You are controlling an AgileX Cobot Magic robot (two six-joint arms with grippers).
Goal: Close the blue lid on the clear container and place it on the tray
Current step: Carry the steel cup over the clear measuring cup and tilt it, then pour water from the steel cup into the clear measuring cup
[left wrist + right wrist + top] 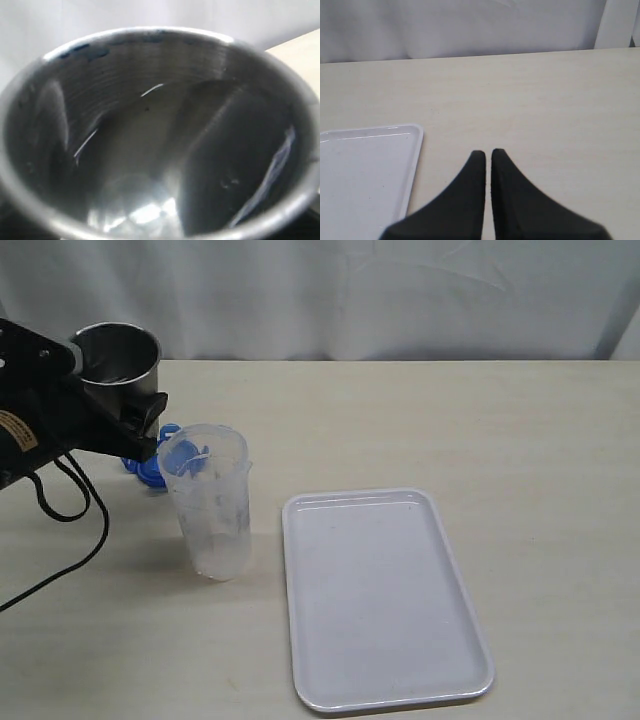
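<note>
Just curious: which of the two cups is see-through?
The tall clear container beside the white tray; the steel cup behind it is opaque grey metal.

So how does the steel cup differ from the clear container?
The steel cup is opaque grey metal; the clear container is see-through plastic. The cup is squat and wide, the container tall and narrow. The cup is held up in my left gripper; the container stands free beside the tray. Both are upright and open-topped.

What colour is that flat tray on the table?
The tray is plain white, with no pattern; the exterior view shows it best.
</note>
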